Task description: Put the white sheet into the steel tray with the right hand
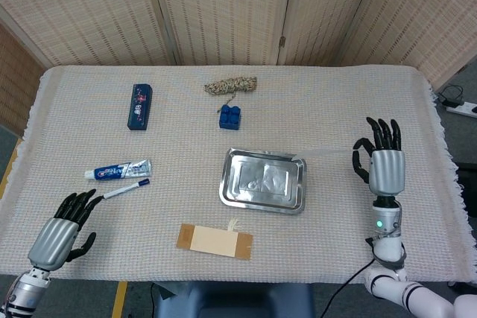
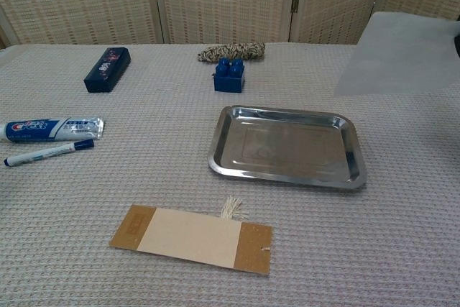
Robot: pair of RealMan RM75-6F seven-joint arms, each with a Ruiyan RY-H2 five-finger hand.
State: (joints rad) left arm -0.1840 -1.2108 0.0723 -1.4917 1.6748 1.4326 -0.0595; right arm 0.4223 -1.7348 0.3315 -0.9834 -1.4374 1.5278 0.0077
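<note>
Chest view shows the white sheet (image 2: pixel 397 54) lifted; head view shows right hand (image 1: pixel 381 163) pinching it.

Desk (image 1: pixel 373 102) draped in a pale waffle-weave cloth (image 2: pixel 402 249). Resting on it: steel tray (image 1: pixel 263 180) right of centre; blue block (image 1: pixel 229 117) and coil of twine (image 1: pixel 230 85) at the far middle; dark blue box (image 1: pixel 140 106) far left; toothpaste tube (image 1: pixel 118 171) and pen (image 1: pixel 126 188) at left; brown-ended card (image 1: pixel 215 241) near the front edge.
</note>
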